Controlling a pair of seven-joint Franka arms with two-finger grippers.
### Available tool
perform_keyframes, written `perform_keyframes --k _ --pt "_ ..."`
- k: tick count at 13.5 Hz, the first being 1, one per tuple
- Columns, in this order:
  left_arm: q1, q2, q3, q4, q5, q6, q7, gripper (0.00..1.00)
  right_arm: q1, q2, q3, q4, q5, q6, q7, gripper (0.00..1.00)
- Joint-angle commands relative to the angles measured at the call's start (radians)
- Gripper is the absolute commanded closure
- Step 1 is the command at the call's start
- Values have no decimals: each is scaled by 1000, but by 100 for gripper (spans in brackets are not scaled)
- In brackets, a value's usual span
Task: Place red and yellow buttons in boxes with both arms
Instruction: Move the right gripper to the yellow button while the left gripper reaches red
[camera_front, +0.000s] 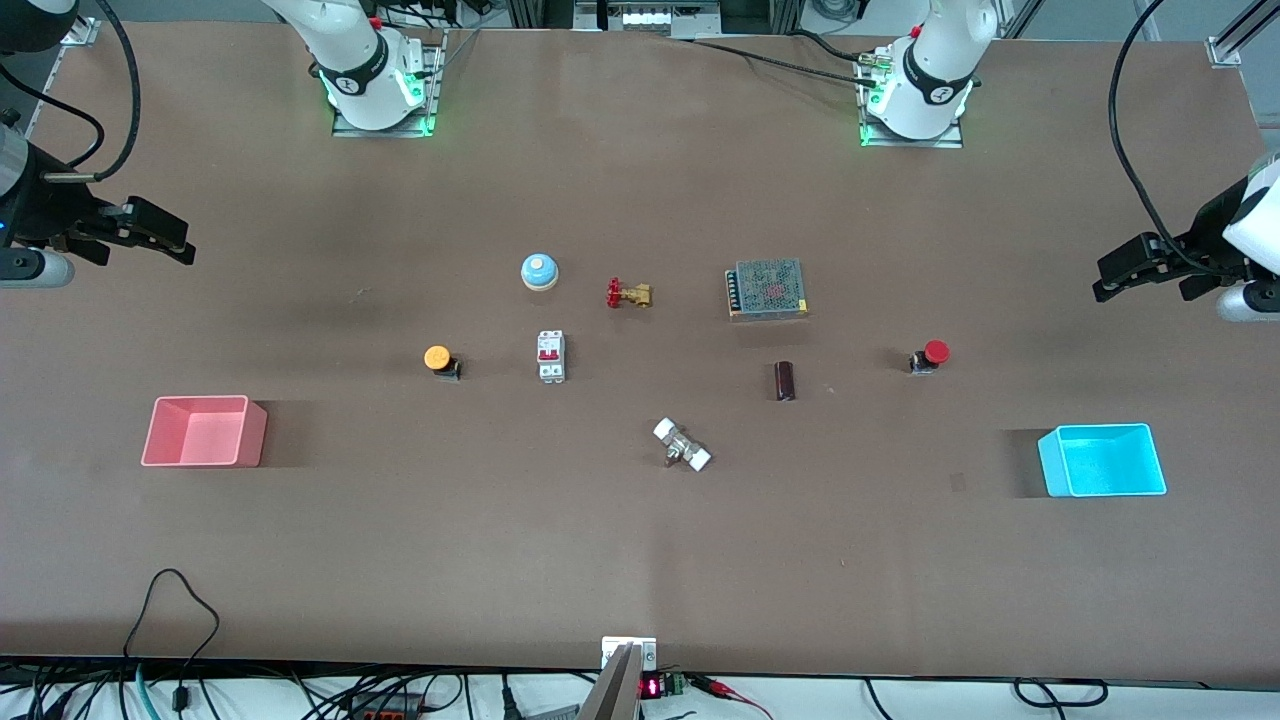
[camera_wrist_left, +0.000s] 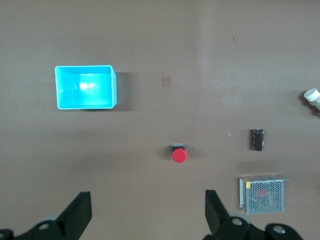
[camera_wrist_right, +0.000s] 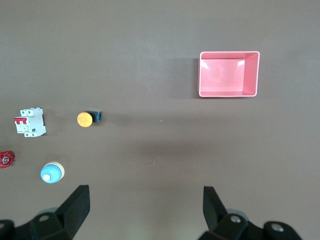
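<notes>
Brown table (camera_front: 640, 560) from the front camera: nothing is done yet, since the pink box (camera_front: 204, 431) and the cyan box (camera_front: 1102, 460) are both empty, the yellow button (camera_front: 440, 359) lies beside the white breaker (camera_front: 551, 356), and the red button (camera_front: 929, 355) lies toward the left arm's end. From the left wrist, the left gripper (camera_wrist_left: 145, 212) hangs wide open and empty over the bare table near the red button (camera_wrist_left: 179, 153), with the cyan box (camera_wrist_left: 85, 87) well apart. From the right wrist, the right gripper (camera_wrist_right: 142, 210) is also wide open and empty, over bare table between the yellow button (camera_wrist_right: 87, 118) and the pink box (camera_wrist_right: 229, 73), so I judge both pickups are still left.

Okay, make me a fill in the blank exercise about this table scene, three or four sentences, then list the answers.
1. The red button lies toward the left arm's end of the table, farther from the front camera than the ____ box.
2. The yellow button lies beside the white ____ with a red switch.
3. The left claw and the right claw both hang with fingers ____.
4. The pink box holds ____ buttons.

Answers: cyan; breaker; open; no
</notes>
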Motion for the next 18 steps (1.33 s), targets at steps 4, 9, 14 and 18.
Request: perform_keyframes --k 4,9,14,18 --pt "-5 -32 -9 -21 4 -10 -6 0 -9 -5 3 -2 8 -6 -4 0" --pt "-14 91 -27 -18 4 -22 4 0 4 47 11 -1 7 -43 -7 0" --pt "-34 232 -27 -36 4 -84 -9 0 2 80 12 -2 5 -95 -8 0" --pt "-34 247 -30 -204 -9 140 10 0 4 103 12 -26 8 -75 -7 0"
